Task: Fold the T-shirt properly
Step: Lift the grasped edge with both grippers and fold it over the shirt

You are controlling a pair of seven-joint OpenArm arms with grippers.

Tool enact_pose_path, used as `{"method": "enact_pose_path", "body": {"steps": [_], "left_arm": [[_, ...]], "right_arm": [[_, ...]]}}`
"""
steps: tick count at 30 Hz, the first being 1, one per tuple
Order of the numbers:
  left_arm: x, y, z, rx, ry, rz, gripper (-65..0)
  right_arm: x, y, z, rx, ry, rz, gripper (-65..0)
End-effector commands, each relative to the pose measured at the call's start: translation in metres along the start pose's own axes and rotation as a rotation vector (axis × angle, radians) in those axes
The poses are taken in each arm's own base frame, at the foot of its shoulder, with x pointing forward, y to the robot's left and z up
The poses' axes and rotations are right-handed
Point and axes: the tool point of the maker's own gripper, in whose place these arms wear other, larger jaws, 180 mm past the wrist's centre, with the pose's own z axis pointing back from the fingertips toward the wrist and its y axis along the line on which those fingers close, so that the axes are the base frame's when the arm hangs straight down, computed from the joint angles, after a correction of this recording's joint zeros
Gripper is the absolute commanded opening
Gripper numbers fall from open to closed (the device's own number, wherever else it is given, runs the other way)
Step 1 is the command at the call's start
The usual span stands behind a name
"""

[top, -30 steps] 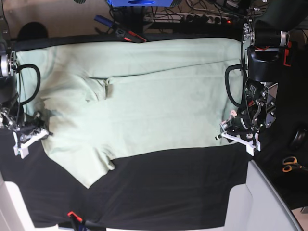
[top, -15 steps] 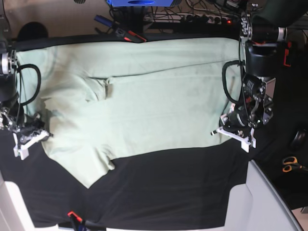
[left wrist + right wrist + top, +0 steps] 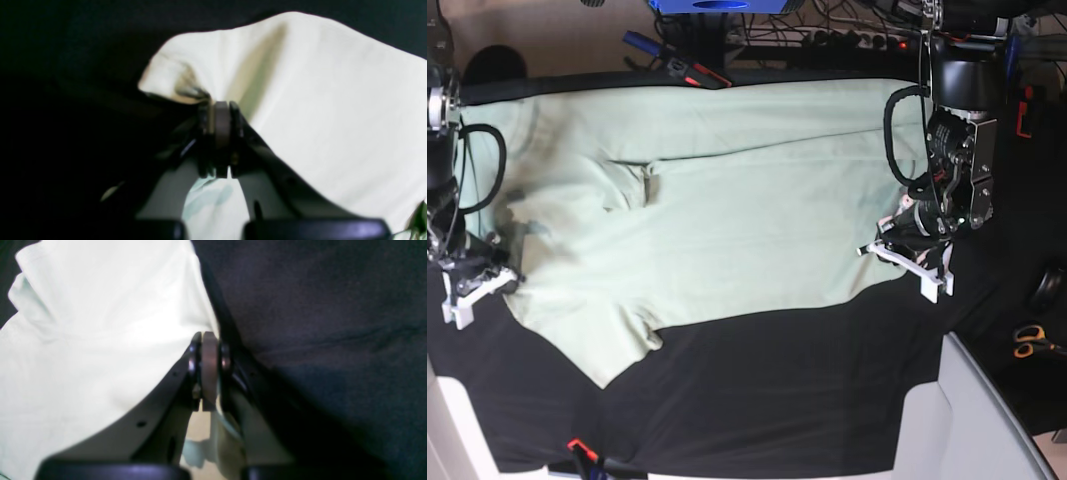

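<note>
The pale mint-green T-shirt lies spread across the black tablecloth, one sleeve pointing toward the near edge. At the shirt's right edge my left gripper is shut on a corner of the cloth. The left wrist view shows its jaws pinched together, with the T-shirt bunched and lifted at the tips. At the shirt's left edge my right gripper is shut on the fabric's border. In the right wrist view its jaws clamp the T-shirt edge.
Scissors lie off the cloth at the far right. Cables and hand tools crowd the back edge. A white-grey panel sits at the near right corner. A small red-tipped object lies at the near edge.
My left gripper closed on the shirt's right corner and shifted slightly up and inward. My right gripper drew a little further left with the shirt's edge.
</note>
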Motion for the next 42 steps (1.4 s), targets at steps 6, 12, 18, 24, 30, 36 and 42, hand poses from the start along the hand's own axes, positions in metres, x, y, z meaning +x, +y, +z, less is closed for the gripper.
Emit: {"method": "enact_pose_path", "body": {"steps": [6, 12, 18, 24, 30, 36, 42], "left_arm": [[0.023, -0.003, 0.017, -0.018, -0.05, -0.045, -65.0], [0.028, -0.004, 0.032, -0.024, -0.071, -0.089, -65.0], [0.016, 0.006, 0.037, -0.006, -0.052, -0.108, -65.0], [0.007, 0.007, 0.043, -0.005, -0.045, -0.123, -65.0], [0.012, 0.001, 0.054, -0.022, -0.072, -0.152, -65.0], [0.005, 0.008, 0.06, -0.008, -0.04, -0.177, -65.0], [0.006, 0.004, 0.067, -0.018, -0.052, -0.192, -65.0]], "right_arm": [[0.022, 0.002, 0.01, 0.017, -0.069, 0.042, -64.9], [0.018, 0.008, 0.015, 0.032, -0.079, 0.076, -64.9], [0.011, -0.011, 0.026, 0.002, -0.105, 0.015, -64.9], [0.003, -0.004, 0.035, 0.018, -0.115, 0.064, -64.9], [-0.001, -0.003, 0.044, 0.018, -0.089, 0.078, -64.9], [0.0, -0.007, 0.059, 0.007, -0.086, 0.089, -64.9], [-0.005, -0.004, 0.067, 0.009, -0.088, 0.111, -64.9]]}}
